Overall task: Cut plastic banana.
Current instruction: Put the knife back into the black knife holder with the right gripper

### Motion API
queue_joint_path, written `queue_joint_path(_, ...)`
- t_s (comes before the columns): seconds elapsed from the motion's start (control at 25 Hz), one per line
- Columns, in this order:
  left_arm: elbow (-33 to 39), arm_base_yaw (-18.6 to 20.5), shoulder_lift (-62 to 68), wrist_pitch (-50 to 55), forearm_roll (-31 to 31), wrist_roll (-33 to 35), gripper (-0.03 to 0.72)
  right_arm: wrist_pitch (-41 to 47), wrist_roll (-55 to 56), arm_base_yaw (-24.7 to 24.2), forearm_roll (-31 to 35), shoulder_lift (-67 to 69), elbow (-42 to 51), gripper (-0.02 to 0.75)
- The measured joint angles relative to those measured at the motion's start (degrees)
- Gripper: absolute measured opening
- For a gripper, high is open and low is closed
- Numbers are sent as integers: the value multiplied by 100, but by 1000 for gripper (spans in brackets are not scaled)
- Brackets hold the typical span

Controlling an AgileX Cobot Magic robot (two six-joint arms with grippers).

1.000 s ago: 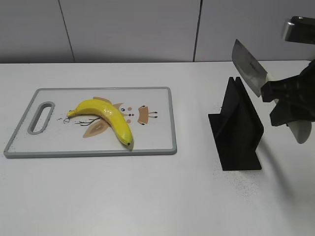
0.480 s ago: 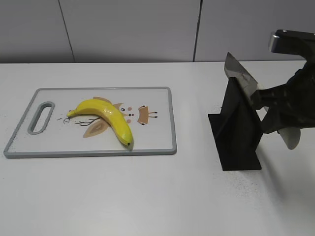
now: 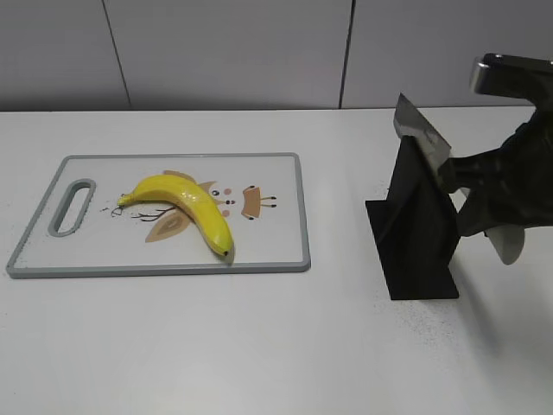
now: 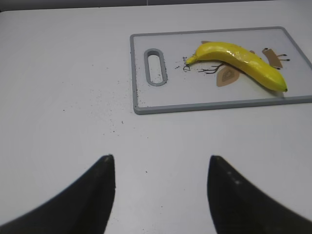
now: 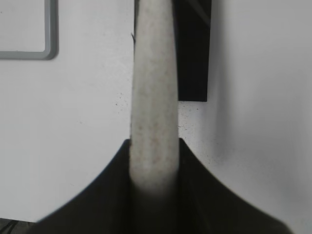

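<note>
A yellow plastic banana (image 3: 186,207) lies whole on the grey-rimmed cutting board (image 3: 285,251) at the left; it also shows in the left wrist view (image 4: 241,61). My right gripper (image 3: 471,186) is shut on the knife's white handle (image 5: 153,112). The knife blade (image 3: 419,130) is against the right side of the black knife stand (image 3: 419,233), tilted up to the left. My left gripper (image 4: 161,168) is open and empty over bare table, in front of the board (image 4: 214,102).
The black stand's base (image 5: 192,58) lies beside the knife handle. The board's corner (image 5: 34,51) shows at the upper left of the right wrist view. A grey wall panel runs behind the table. Small dark specks dot the white tabletop.
The right gripper lowered the knife leftward from above the stand until the blade is against the stand's right side. Since half a second ago it has barely moved. The banana has not moved.
</note>
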Motion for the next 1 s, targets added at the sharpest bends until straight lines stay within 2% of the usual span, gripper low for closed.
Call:
queue_joint_path(0.44,0,0,0,0,5,0,589,235,-13,0,193,341,0,162)
queue_joint_path(0.52,0,0,0,0,5,0,589,247,-19,0,193,341,0,182)
queue_joint_path(0.64,0,0,0,0,5,0,589,350,-27,0,223,341,0,338)
queue_joint_path(0.76,0,0,0,0,23,0,589,440,-130,0,223,341,0,531)
queue_joint_path(0.84,0,0,0,0,23,0,589,458,-272,0,223,289,0,590)
queue_joint_path(1.0,0,0,0,0,23,0,589,470,-636,0,223,-218,0,615)
